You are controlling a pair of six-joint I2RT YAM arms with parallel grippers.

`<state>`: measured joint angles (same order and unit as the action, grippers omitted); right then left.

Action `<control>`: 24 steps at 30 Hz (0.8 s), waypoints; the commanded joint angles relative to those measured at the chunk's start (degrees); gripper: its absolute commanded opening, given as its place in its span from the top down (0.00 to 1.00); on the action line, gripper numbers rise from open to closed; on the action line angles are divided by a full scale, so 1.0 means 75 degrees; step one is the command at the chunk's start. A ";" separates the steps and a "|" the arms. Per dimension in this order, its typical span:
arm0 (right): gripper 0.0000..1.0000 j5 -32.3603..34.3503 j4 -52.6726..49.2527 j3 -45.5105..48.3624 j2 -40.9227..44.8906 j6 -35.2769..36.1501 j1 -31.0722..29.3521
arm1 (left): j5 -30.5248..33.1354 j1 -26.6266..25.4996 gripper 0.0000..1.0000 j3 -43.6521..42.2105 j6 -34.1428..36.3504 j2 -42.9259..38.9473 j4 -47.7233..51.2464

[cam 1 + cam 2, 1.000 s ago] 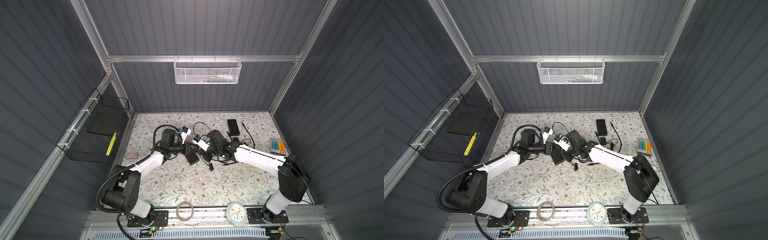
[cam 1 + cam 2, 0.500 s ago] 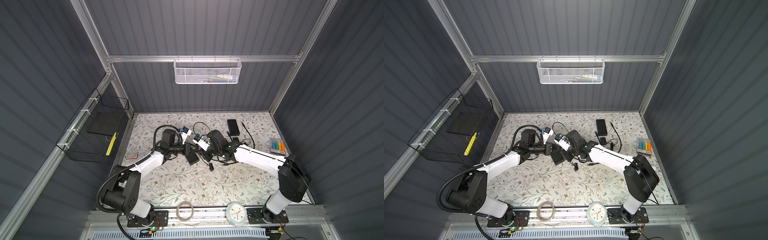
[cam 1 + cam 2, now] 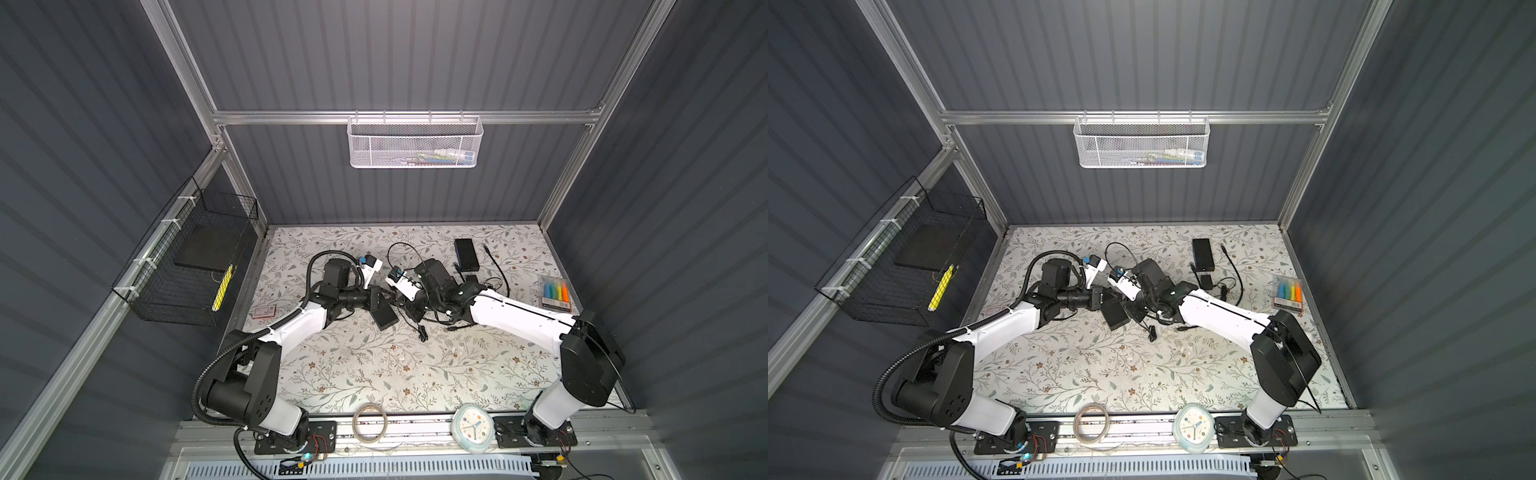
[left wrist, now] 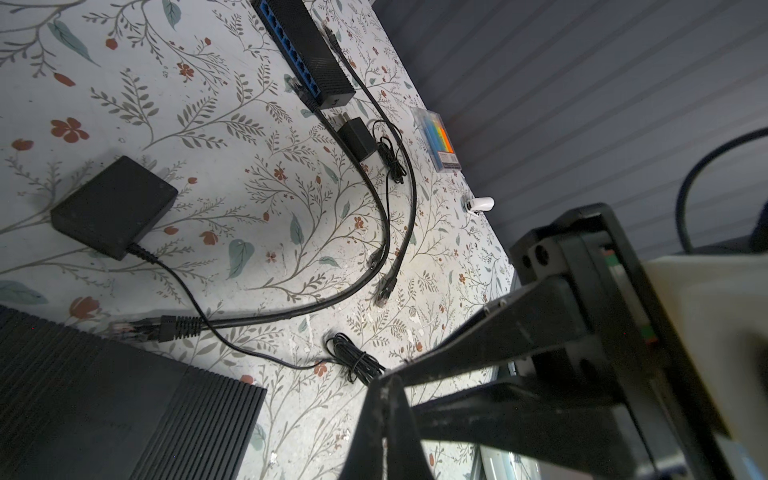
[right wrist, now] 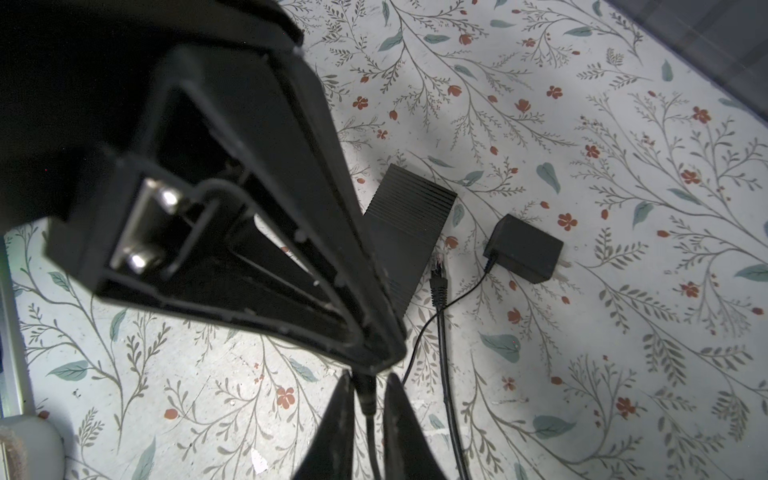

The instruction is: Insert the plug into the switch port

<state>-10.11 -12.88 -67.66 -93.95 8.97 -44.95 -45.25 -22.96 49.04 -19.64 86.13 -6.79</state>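
Looking down in both top views onto a flat desk (image 3: 374, 365) covered in a pale matte print of grey-green sprigs and small red flowers; boxed in on three sides by dark grey ribbed walls (image 3: 415, 62) set in an aluminium frame (image 3: 407, 117); hung at the back with a white perforated-metal basket (image 3: 415, 143) and on the left wall with a black wire basket (image 3: 187, 266); edged at the front by a rail carrying a round pale clock (image 3: 473, 428) and a ring of clear tape (image 3: 370, 424); near the right edge, a clear case of bright markers (image 3: 555, 293).

Toward the back, a slim black oblong switch (image 4: 307, 54) with a row of blue ports down one long side; at mid-desk, a flat black ribbed box (image 5: 411, 216), finely grooved on part of its top and smooth on the rest; near it, a blocky matte adapter (image 5: 523, 249) trailing a thin lead (image 4: 353, 362) bundled into a small coil.

Just beside the ribbed box's edge, flat on the desk and well apart from the switch, the plug (image 5: 436, 266), clear-tipped on a thick black cable.

Left claw (image 4: 385, 386) clenched, tapered black fingers pressed flat together; tip close against the tip of the right claw (image 5: 369, 382), beside the ribbed box; right claw's fingers a little parted either side of a dark cable end (image 5: 365, 399); cannot tell whether pinching it or only flanking it.
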 commanded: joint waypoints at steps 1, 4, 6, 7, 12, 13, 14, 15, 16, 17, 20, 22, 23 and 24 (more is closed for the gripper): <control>0.81 -0.0045 0.0118 -0.0034 0.0059 -0.0070 -0.0003 | -0.0060 -0.0037 1.00 0.0113 0.0192 -0.0140 0.0208; 0.78 -0.0076 0.0077 -0.0035 0.0049 -0.0071 -0.0001 | -0.0063 -0.0044 1.00 0.0121 0.0178 -0.0135 0.0196; 0.76 -0.0069 0.0089 0.0004 0.0035 -0.0084 -0.0002 | -0.0070 -0.0044 1.00 0.0125 0.0178 -0.0145 0.0181; 0.75 -0.0081 0.0086 0.0019 0.0022 -0.0088 -0.0001 | -0.0071 -0.0044 1.00 0.0127 0.0172 -0.0160 0.0185; 0.74 -0.0140 0.0133 0.0023 -0.0018 -0.0131 0.0005 | -0.0071 -0.0044 1.00 0.0130 0.0164 -0.0193 0.0210; 0.74 -0.0161 0.0147 0.0031 -0.0024 -0.0130 0.0005 | -0.0069 -0.0044 1.00 0.0132 0.0172 -0.0204 0.0210; 0.74 -0.0174 0.0143 0.0020 -0.0036 -0.0136 -0.0005 | -0.0064 -0.0044 1.00 0.0134 0.0172 -0.0218 0.0213; 0.75 -0.0181 0.0146 0.0008 -0.0057 -0.0138 -0.0001 | -0.0071 -0.0044 1.00 0.0130 0.0172 -0.0231 0.0203; 0.75 -0.0198 0.0146 0.0009 -0.0075 -0.0151 0.0004 | -0.0071 -0.0044 1.00 0.0134 0.0174 -0.0238 0.0219; 0.76 -0.0203 0.0153 0.0003 -0.0081 -0.0153 0.0002 | -0.0071 -0.0044 1.00 0.0122 0.0172 -0.0256 0.0216; 0.76 -0.0267 0.0159 0.0011 -0.0129 -0.0180 0.0003 | -0.0071 -0.0044 1.00 0.0118 0.0169 -0.0263 0.0213; 0.76 -0.0272 0.0172 0.0032 -0.0153 -0.0219 0.0005 | -0.0071 -0.0044 1.00 0.0117 0.0169 -0.0277 0.0213; 0.76 -0.0265 0.0195 0.0047 -0.0151 -0.0224 -0.0002 | -0.0085 -0.0044 1.00 0.0117 0.0169 -0.0271 0.0208; 0.77 -0.0259 0.0222 0.0066 -0.0142 -0.0257 0.0002 | -0.0096 -0.0038 1.00 0.0107 0.0169 -0.0274 0.0213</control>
<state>-11.29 -12.43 -67.64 -94.24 7.86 -44.93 -45.25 -22.96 49.04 -19.64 85.45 -6.00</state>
